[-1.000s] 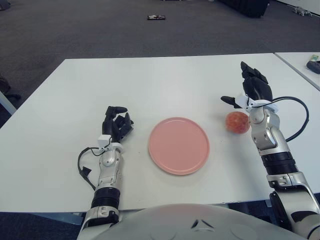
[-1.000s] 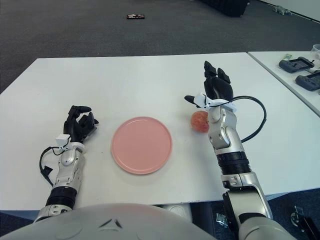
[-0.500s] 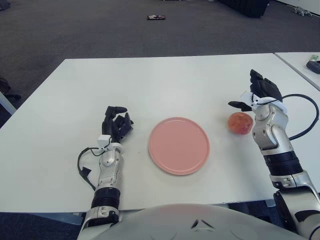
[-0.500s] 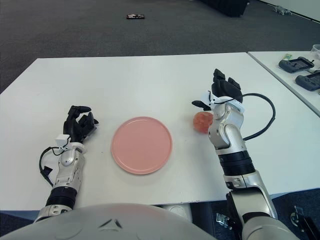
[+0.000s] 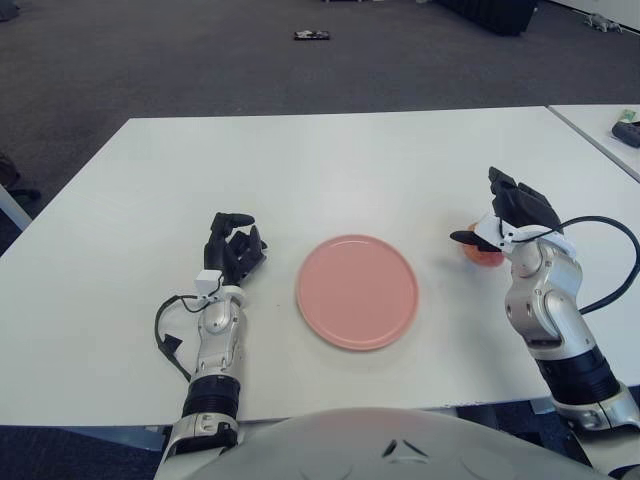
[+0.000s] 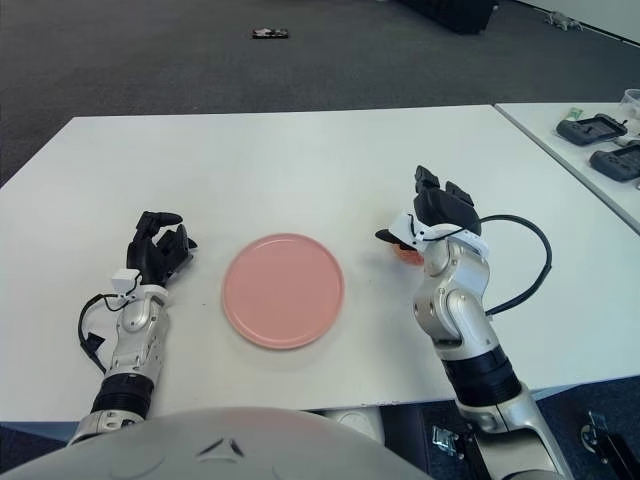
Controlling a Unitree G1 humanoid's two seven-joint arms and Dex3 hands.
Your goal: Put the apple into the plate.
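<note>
The apple (image 5: 484,254) sits on the surface right of the plate (image 5: 357,291), mostly hidden under the right hand (image 5: 508,215), whose fingers (image 5: 463,238) are spread over it, not yet closed. Firm, smooth, round (likely to roll): grip across its widest part. Left hand (image 5: 230,249), left of the plate, is curled, empty.

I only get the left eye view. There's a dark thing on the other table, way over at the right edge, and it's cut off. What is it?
Observer: The right eye view shows more of that second table. A dark flat device lies there, with a second, nearer one beside it.
Operator: Is anything else over there?
Observer: Yes, a clear cup-like thing at the picture's right edge, behind them.
Operator: The black cable by the right hand runs off my picture. Where does it go?
Observer: The right hand is over the apple. From its wrist the cable loops out to the right and curves back to the forearm.
</note>
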